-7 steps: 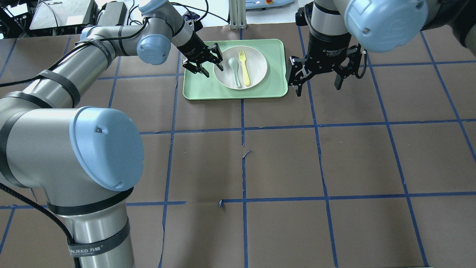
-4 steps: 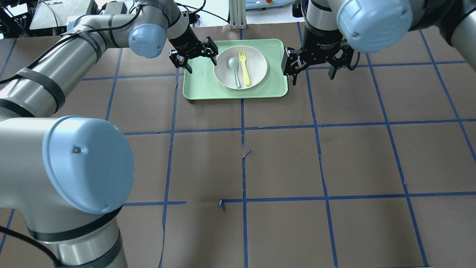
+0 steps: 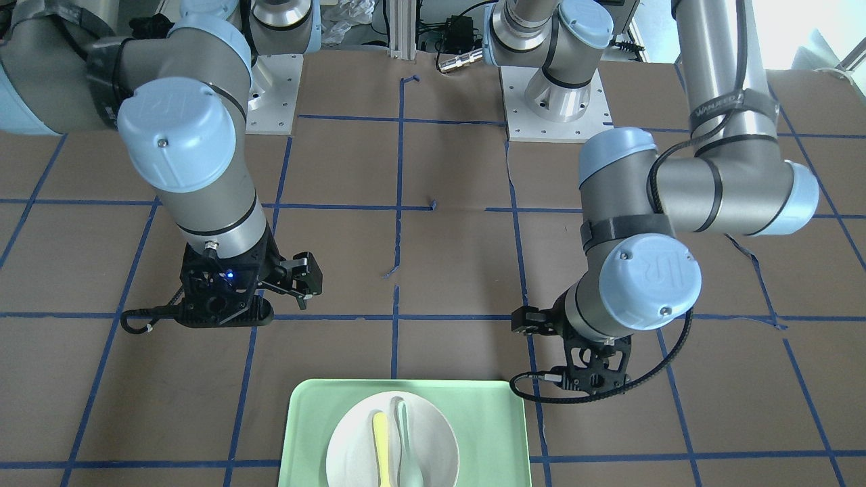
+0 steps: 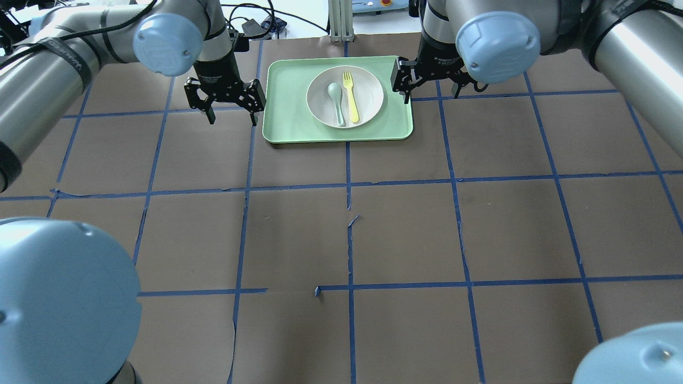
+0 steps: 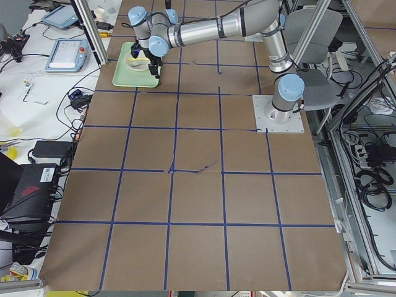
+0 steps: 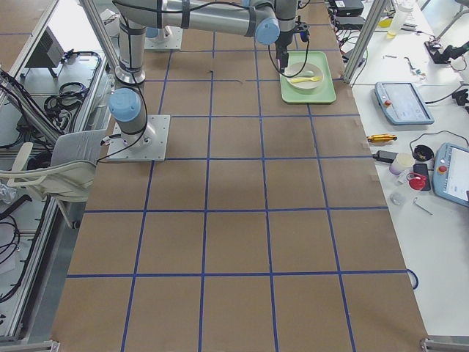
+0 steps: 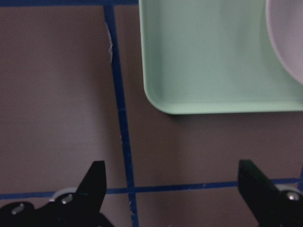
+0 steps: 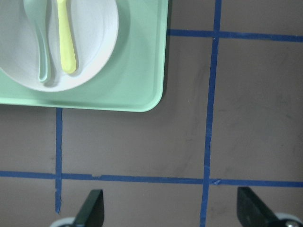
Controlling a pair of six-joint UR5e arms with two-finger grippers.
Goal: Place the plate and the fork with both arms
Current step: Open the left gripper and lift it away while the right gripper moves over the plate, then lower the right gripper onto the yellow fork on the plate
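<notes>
Flanking the tray (image 4: pixel 283 128), left tool (image 4: pixel 233 120) and right tool (image 4: pixel 429 96) gape wide; fork (image 4: pixel 352 96) lies on plate (image 4: pixel 369 85)

A mint-green rectangular tray (image 4: pixel 285 120) sits toward the 12 o'clock edge of the brown desk (image 4: pixel 405 229), which is crossed by a grid of blue tape (image 4: pixel 464 282), and a pale grey-green spoon (image 4: pixel 337 104) lies within the tray, bowl toward 12 o'clock.

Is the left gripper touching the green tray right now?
Apart. The left wrist view shows the left gripper open, with a strip of bare brown table between its fingertips and the near edge of the mint-green tray.
</notes>
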